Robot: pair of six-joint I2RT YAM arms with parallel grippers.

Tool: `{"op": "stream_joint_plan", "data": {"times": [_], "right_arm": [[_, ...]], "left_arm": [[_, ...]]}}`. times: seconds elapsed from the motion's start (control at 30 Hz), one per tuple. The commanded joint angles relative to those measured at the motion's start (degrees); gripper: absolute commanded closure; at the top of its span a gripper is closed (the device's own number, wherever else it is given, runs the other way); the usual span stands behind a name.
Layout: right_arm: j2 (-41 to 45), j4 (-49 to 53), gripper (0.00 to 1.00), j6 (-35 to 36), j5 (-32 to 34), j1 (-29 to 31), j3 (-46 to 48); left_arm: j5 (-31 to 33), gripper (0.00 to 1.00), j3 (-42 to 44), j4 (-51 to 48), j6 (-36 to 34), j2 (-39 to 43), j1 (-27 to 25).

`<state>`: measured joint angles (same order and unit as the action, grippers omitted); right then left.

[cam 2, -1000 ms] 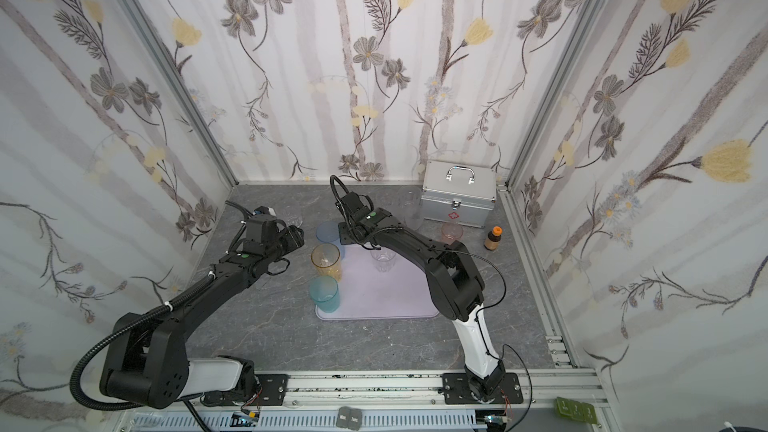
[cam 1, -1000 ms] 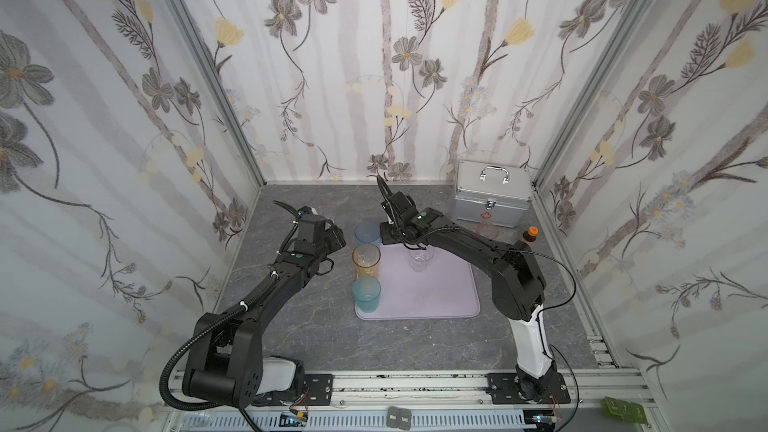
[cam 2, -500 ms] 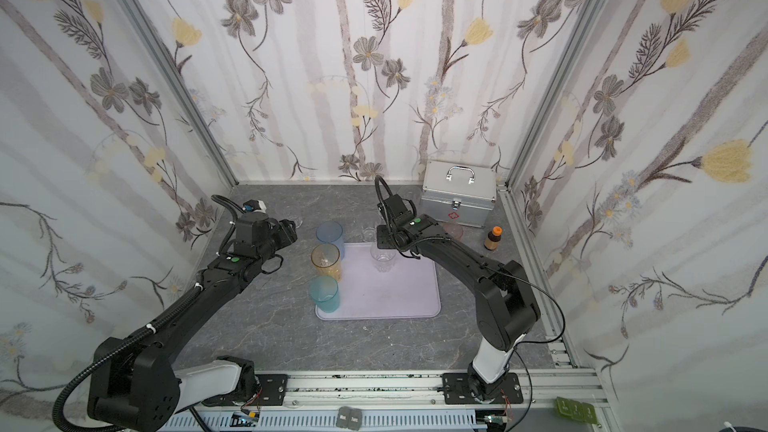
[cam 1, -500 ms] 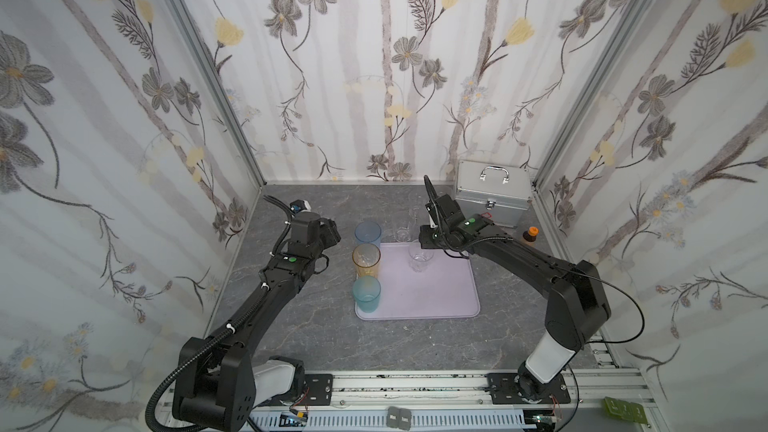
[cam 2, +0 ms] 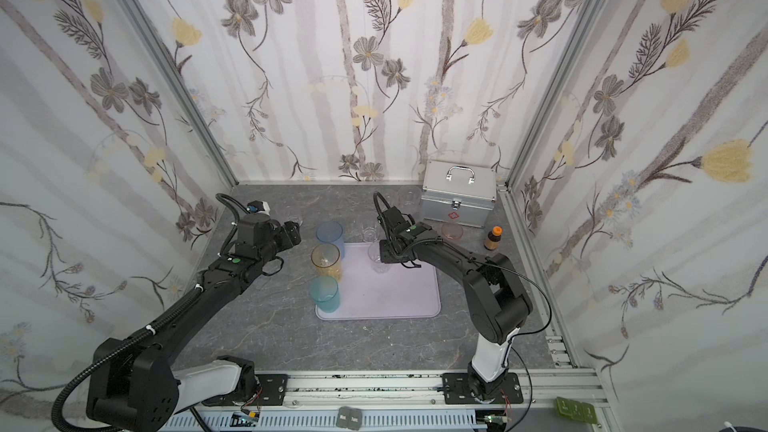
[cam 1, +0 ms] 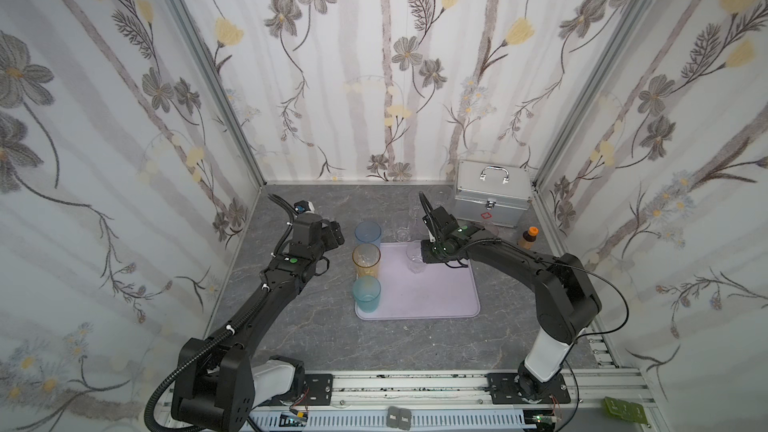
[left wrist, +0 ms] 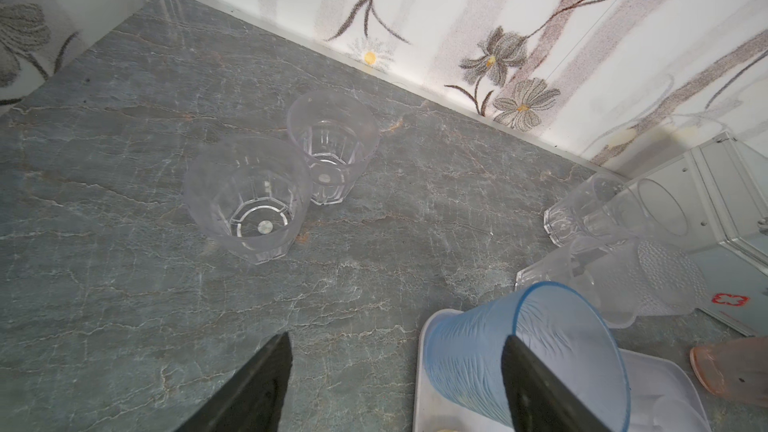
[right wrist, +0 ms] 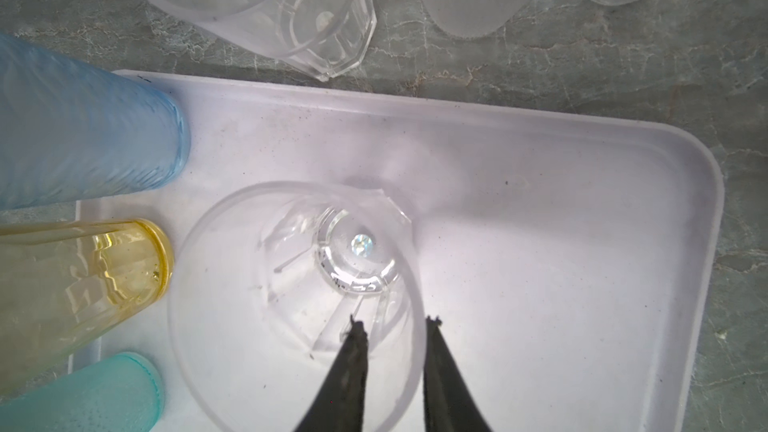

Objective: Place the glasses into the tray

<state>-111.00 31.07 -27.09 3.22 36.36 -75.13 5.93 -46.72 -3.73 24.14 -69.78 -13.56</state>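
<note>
Both top views look steeply down from high above the front rail point(cam 1: 415, 384), far off, sharing the whole desk point(cam 1: 316, 338). The wrist cameras peer close past the left claw point(left wrist: 395, 336) and right claw point(right wrist: 395, 321), both catching the tray point(right wrist: 582, 168) and blue glass point(left wrist: 469, 359)

We are looking at a grey, veined table point(cam 1: 316, 338). A lilac tray point(cam 1: 440, 301) is lying flat near its middle. A clear faceted glass point(left wrist: 249, 201) and a second faceted glass point(left wrist: 332, 147) are standing upright, just beside each other, towards the back left. Another clear glass point(cam 1: 402, 229) is standing just behind the tray's far edge. A silver case point(cam 1: 492, 197) is sitting in the back right corner. A frosted glass point(left wrist: 648, 276) is resting near it, a pink glass point(cam 2: 452, 231) is standing in front of it, and a brown bottle point(cam 1: 528, 238) is standing by the right wall.
</note>
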Motion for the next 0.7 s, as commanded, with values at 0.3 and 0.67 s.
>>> {"op": "stream_joint_plan", "data": {"times": [0.3,0.67], "right_arm": [[-10.50,4.26,0.92,2.88,5.07,3.98,-17.05],[-15.27,4.06,0.92,2.94,6.14,3.92,-21.96]], "left_arm": [[-1.12,0.21,-1.18,0.47,-0.84,0.60,1.08],[-0.64,0.21,-0.20,0.47,-1.17,1.30,1.35]]}}
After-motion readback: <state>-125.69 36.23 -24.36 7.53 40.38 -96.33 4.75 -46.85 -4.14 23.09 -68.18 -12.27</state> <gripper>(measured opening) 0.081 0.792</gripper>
